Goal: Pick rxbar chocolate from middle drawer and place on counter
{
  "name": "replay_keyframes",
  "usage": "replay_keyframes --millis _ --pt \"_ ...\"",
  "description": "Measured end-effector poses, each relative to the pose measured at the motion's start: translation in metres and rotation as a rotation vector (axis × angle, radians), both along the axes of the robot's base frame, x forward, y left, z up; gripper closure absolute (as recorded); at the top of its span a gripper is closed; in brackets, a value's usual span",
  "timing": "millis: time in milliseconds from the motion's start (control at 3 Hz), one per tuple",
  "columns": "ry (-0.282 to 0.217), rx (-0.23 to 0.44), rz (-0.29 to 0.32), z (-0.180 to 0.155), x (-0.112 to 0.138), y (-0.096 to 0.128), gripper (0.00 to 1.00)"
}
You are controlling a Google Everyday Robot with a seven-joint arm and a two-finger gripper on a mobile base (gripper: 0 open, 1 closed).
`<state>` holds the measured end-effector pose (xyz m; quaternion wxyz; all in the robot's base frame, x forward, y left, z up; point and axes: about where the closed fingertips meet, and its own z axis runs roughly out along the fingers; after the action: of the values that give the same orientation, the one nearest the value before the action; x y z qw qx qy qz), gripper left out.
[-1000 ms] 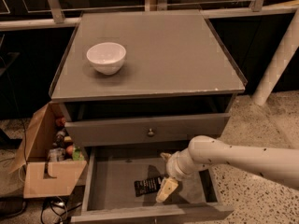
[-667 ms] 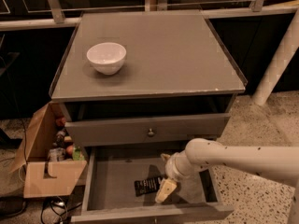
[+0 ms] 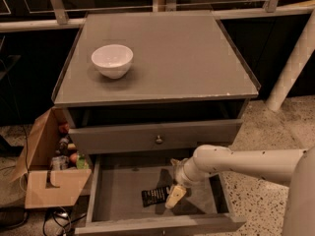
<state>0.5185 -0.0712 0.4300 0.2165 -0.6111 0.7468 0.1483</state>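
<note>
Sitting low in the middle drawer point(image 3: 123, 191), gripper point(image 3: 175, 196) just beside the rxbar chocolate point(image 3: 154, 196), wide open and empty.

The bench point(image 3: 187, 58) is matt grey painted wood, chipped at one front corner. The white bowl point(image 3: 112, 60) looks glossy ceramic. Inside the dull grey middle drawer point(image 3: 118, 191), the smooth cream plastic end effector point(image 3: 175, 196) sits beside the black-wrapped rxbar chocolate point(image 3: 153, 196). The cardboard box point(image 3: 54, 188) is matt.

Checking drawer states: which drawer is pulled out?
The middle drawer, below the knobbed drawer front; it holds the rxbar chocolate, with the gripper beside the bar.
</note>
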Motion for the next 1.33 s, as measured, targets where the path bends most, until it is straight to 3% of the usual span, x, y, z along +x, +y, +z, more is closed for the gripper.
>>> replay_keyframes --millis 667,1000,1333 --pt "0.004 0.032 0.019 -0.026 0.019 0.018 0.0" --pt "0.041 0.049 0.065 -0.034 -0.005 0.03 0.0" --pt "0.066 0.077 0.075 -0.068 0.0 0.038 0.0"
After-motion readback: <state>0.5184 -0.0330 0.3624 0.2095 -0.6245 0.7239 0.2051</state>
